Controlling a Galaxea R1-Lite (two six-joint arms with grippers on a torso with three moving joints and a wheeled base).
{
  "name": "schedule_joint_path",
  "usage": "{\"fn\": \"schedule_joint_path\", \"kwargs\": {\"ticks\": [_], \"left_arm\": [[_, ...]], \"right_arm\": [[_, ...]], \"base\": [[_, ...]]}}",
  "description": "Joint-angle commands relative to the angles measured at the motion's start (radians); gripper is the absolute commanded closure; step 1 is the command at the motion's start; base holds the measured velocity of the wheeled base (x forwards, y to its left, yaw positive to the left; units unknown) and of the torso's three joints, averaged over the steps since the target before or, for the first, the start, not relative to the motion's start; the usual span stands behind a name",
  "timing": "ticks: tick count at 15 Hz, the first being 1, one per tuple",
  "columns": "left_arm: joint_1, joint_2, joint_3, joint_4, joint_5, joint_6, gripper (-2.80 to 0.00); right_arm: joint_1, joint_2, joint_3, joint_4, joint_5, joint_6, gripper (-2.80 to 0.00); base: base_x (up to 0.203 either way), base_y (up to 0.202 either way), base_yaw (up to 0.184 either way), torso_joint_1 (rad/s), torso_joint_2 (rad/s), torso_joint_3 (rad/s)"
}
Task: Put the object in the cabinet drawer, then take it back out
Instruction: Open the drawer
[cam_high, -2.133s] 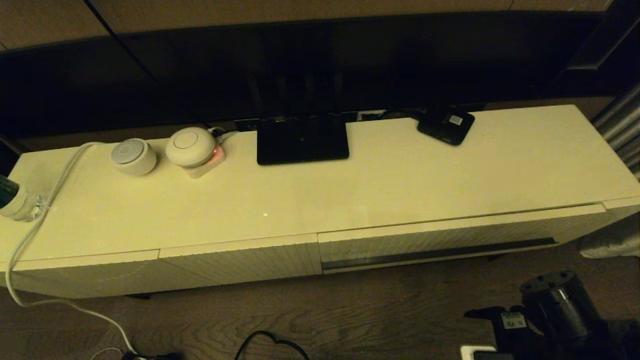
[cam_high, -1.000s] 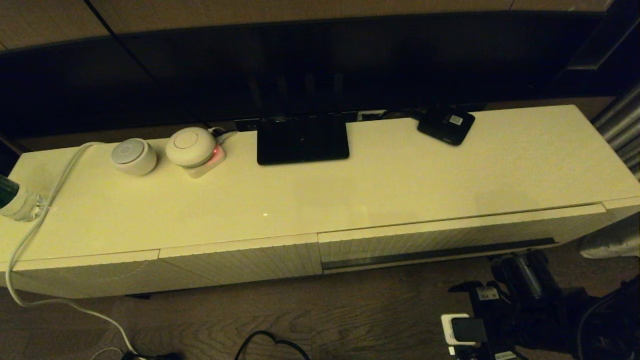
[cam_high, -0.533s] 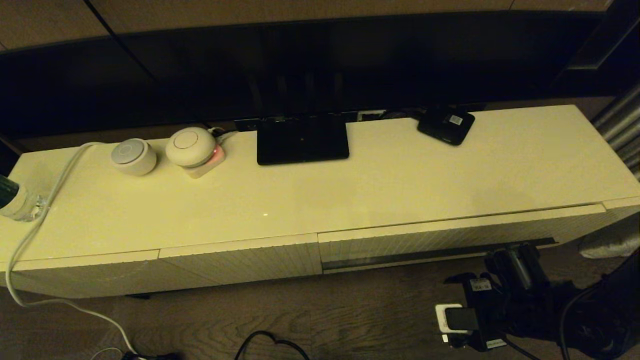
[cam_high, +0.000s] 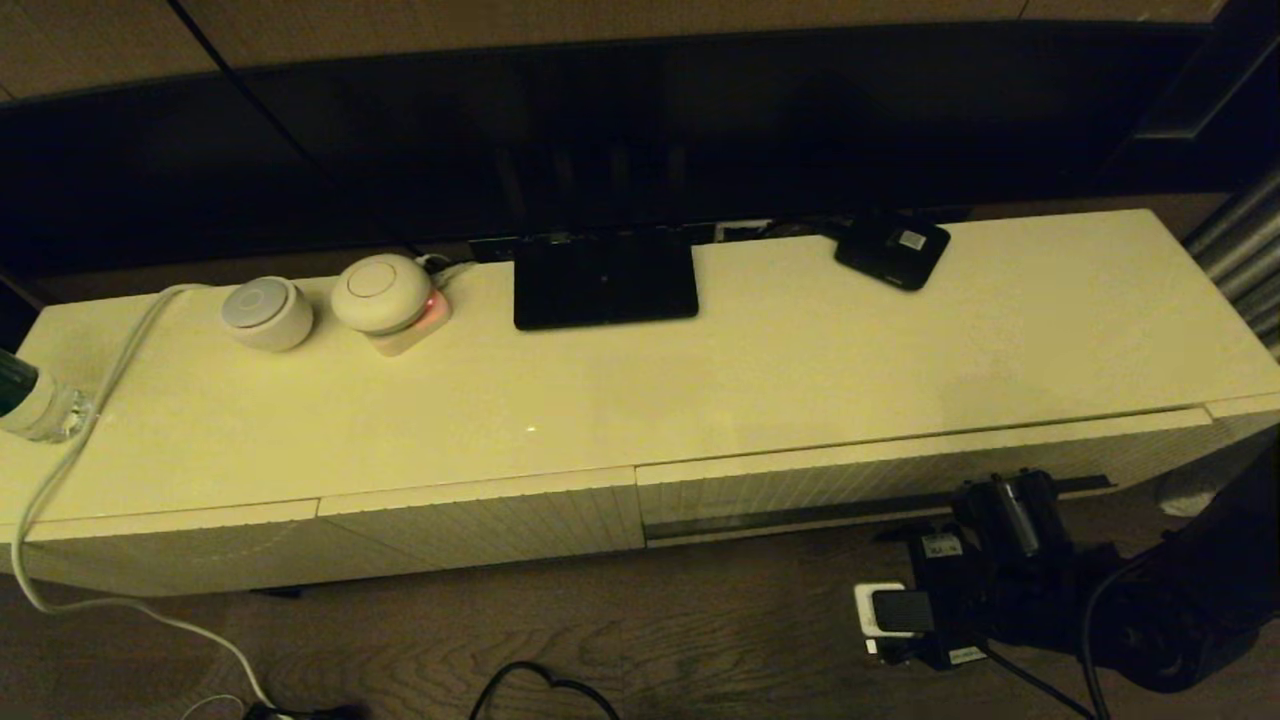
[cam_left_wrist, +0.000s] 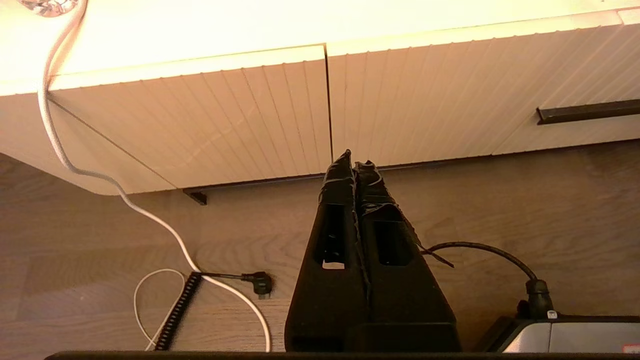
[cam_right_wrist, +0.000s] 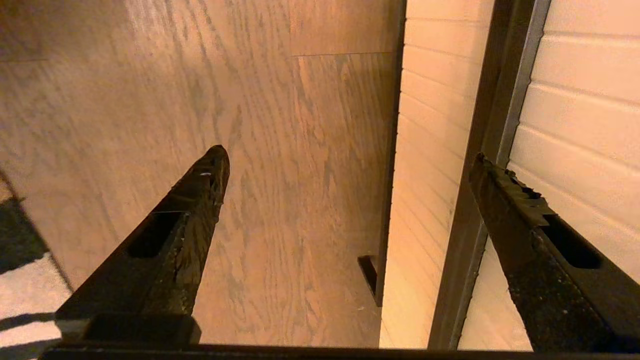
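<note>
Head view showed the right gripper (cam_high: 1005, 500) low in front of the cabinet, just before the dark handle groove (cam_high: 860, 509) of the drawer (cam_high: 900, 475), which was closed. In the right wrist view its two fingers (cam_right_wrist: 192, 200) were spread wide and held nothing; one finger was over the wooden floor (cam_right_wrist: 150, 100) and the other lay in front of the ribbed drawer front (cam_right_wrist: 575, 75), very near the groove (cam_right_wrist: 492, 125), but I could not tell if it touched. The left gripper (cam_left_wrist: 354, 165) was parked lower, above the floor and before the narrower cabinet fronts (cam_left_wrist: 240, 125), with its fingers pressed together and nothing between them. I judged that the step in hand was opening the drawer. The risk was that a finger would miss the thin groove and slide along the ribs, because the groove is narrow and the front is smooth, so the pull could slip off. A pull at this end of the long groove could also make the wide drawer go out crooked. Farther away, on the cabinet top (cam_high: 800, 370), stood two round white devices (cam_high: 320, 300), a flat black stand (cam_high: 604, 278) and a small black box (cam_high: 892, 250). The umbrella was not visible in any view.
</note>
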Motion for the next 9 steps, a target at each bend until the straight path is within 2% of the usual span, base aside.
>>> {"fn": "schedule_joint_path", "kwargs": {"ticks": [1,9], "left_arm": [[0.000,0.000,0.003,0.000,0.001,0.000,0.00],[0.000,0.000,0.003,0.000,0.001,0.000,0.00]], "right_arm": [[0.001,0.027,-0.016,-0.013,0.001,-0.008,-2.80],[-0.022,0.075,-0.058,-0.036,-0.001,-0.035,-2.80]], "base": [[0.000,0.000,0.000,0.000,0.00,0.000],[0.000,0.000,0.000,0.000,0.00,0.000]]}}
